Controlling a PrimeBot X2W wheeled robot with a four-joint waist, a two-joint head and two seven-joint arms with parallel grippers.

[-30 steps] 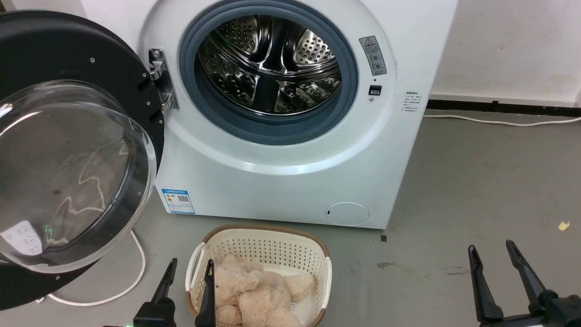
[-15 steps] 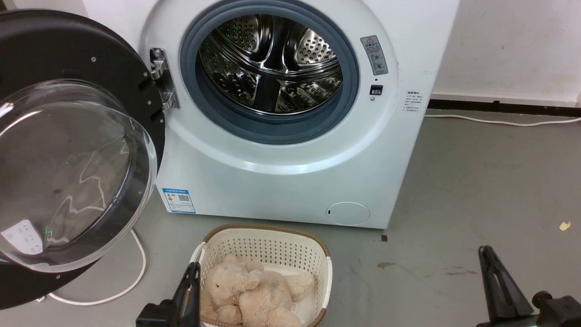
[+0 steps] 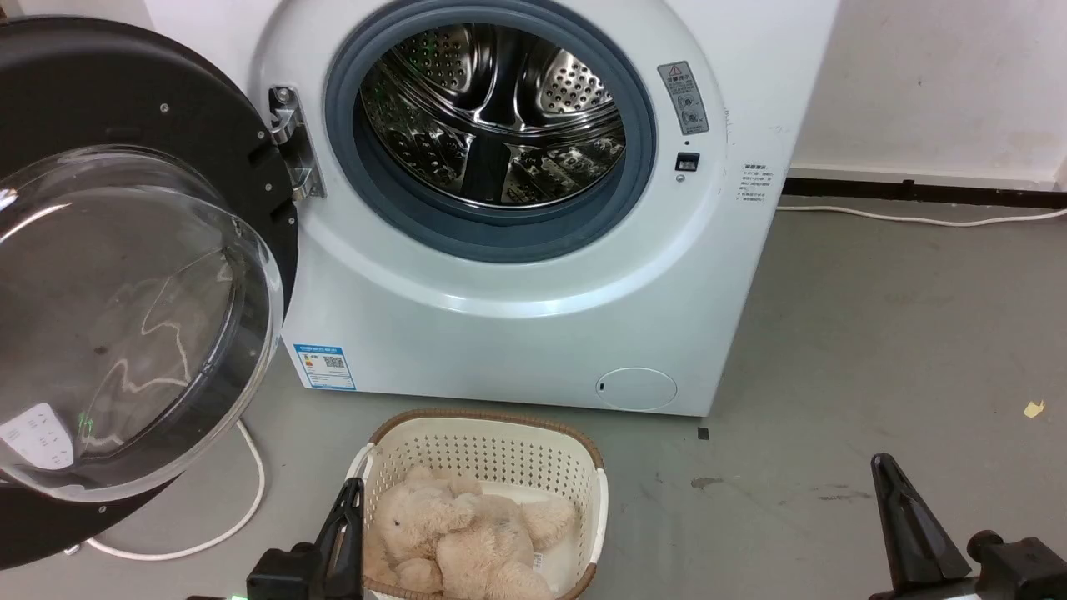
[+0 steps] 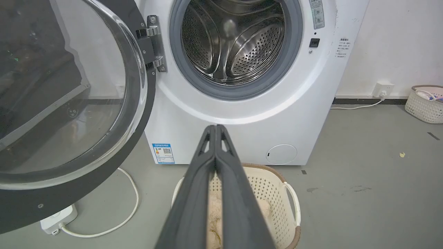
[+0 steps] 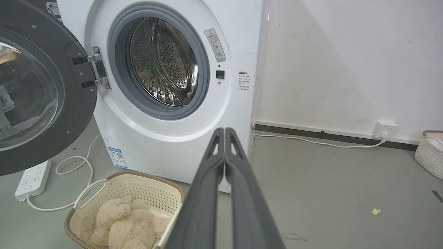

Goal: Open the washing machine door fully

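Grey floor [image 3: 875, 333], white wall behind. White washing machine [image 3: 517, 333], drum exposed. The washing machine door [image 3: 125, 83] hangs far left on its hinge, likely fully open. Basket [image 3: 483, 442] with plush toy [image 3: 450, 533] sits in front, clear of the door. Left gripper [image 4: 216, 128] and right gripper [image 5: 224, 130] are low, fingers together, empty, probably done.

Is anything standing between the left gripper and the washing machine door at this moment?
Nothing visible does. The left gripper, shut, is by the basket; the washing machine door hangs open to its left, with floor and a flat-lying white cable between them.
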